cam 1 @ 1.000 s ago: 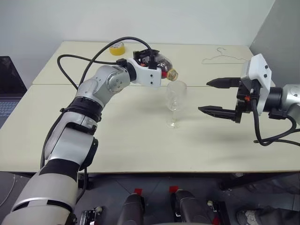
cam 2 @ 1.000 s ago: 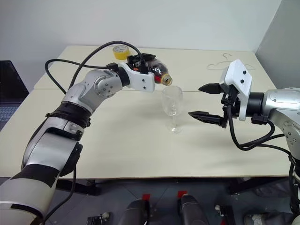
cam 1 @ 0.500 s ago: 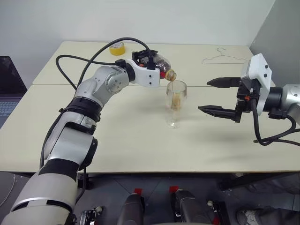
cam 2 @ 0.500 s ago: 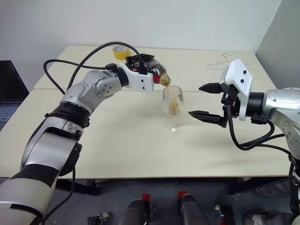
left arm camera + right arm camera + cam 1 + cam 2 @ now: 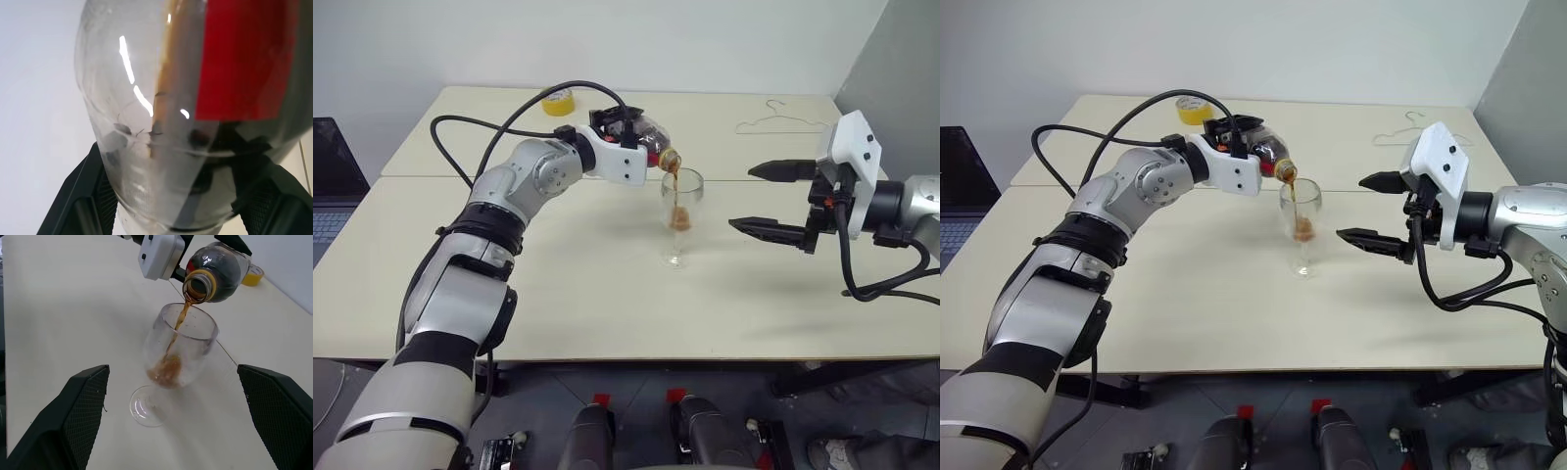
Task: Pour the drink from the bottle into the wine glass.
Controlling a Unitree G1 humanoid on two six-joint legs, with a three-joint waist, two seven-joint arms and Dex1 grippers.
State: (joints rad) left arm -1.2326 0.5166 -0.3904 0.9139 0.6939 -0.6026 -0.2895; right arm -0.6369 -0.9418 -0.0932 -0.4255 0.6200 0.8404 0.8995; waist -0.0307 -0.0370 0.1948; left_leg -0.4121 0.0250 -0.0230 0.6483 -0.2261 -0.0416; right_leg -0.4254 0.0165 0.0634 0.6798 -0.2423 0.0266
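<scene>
At the far left edge of the head view a laptop (image 5: 335,181) sits beside the table (image 5: 558,284). A yellow tape roll (image 5: 557,100) lies in the upper left of the frame, near the table's back edge. Just right of it, the left gripper (image 5: 625,127) clamps the bottle (image 5: 651,138), which is tipped on its side above centre with its uncapped mouth over the glass's rim. A thin stream of drink (image 5: 172,343) falls from the mouth into the glass (image 5: 676,215), which stands upright at centre frame; a little amber liquid is pooled low in the bowl. In the right half, the right gripper (image 5: 773,200) hangs above the table, near the glass but apart from it, fingers spread wide and empty. A wire hanger (image 5: 781,121) lies in the upper right.
</scene>
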